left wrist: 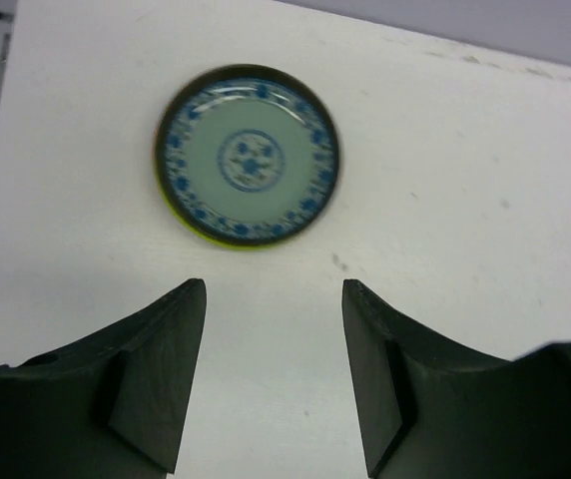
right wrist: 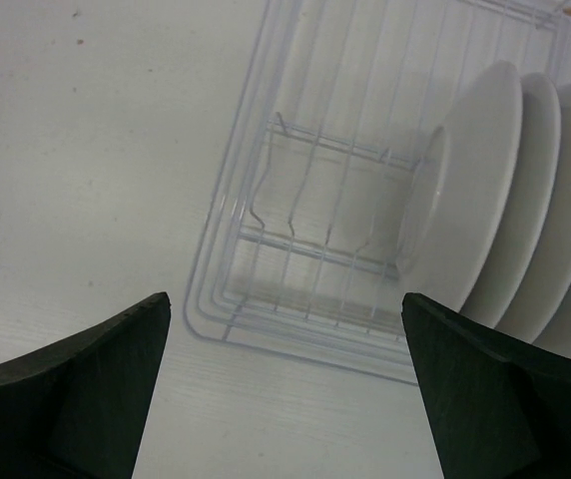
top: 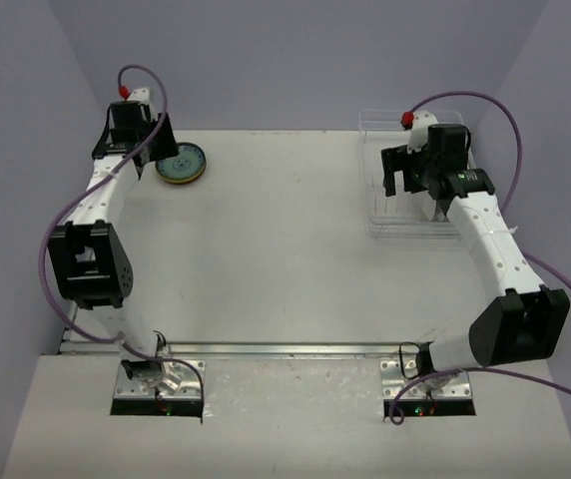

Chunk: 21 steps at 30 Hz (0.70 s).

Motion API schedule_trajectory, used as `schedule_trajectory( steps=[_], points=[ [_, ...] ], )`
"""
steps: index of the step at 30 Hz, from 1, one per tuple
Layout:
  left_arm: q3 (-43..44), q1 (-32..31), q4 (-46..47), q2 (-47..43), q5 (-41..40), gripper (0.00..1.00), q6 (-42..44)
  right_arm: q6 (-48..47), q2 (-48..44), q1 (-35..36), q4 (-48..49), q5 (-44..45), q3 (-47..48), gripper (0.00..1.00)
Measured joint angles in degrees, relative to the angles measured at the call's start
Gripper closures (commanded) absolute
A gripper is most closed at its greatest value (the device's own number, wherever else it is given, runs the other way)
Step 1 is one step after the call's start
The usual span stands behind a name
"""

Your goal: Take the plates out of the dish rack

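Your left gripper (left wrist: 274, 309) hangs with its fingers parted and nothing between them, just short of the blue-patterned plate (left wrist: 248, 155). That plate lies flat at about ten o'clock on the table (left wrist: 485, 220). Your right gripper (right wrist: 285, 309) stands spread wide and empty over the dish rack (right wrist: 228, 215), which sits at about two o'clock. The white plates (right wrist: 485, 190) stand on edge in it, toward three o'clock in the right wrist view.

The main risk is on the right. Those plates lean close against one another — a finger pushed down behind the front one could wedge, or catch two at once. The rack looks light, so a plate snagged on a tine may lift or slide the whole rack. On the left, a low sweep away could clip the patterned plate's rim and skid it.

Count: two grippers, one rack. In the rack, three white plates show plainly, with a sliver of a fourth at the frame edge. On the table there is one patterned plate — a yellow-green rim under it may be a second, but you cannot tell.
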Motion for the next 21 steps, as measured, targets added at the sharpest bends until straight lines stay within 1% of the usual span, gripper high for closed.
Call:
schedule_trajectory(
  steps=[2,4,6,7,13,21],
  points=[
    [-6.0,-6.4,2.4,-7.6,-3.3,0.42,2.6,1.8,0.4,-3.0,-0.3,-0.7,0.0,0.09],
    [-10.6,-12.4,4.7,-13.6,-4.7,0.42,4.3,3.2,1.0,-5.2,-0.7,-1.5,0.2,0.16],
    [-13.2,-16.6,5.7,-17.6,-5.7,0.42,5.2,4.1,1.8,-7.6,-1.0,-2.4,0.6,0.19],
    [-13.9,-17.7,6.1,-19.0,-6.2,0.41,5.5,4.5,2.4,-8.5,-1.1,-2.8,0.9,0.24],
    [-14.6,-18.0,6.2,-20.3,-9.6,0.41,6.1,4.6,5.9,-11.9,-1.3,-5.3,2.6,0.31],
    [-15.2,-18.0,5.2,-20.3,-10.4,0.41,6.1,2.9,9.4,-12.8,-1.2,-6.2,3.5,0.37]
  ],
)
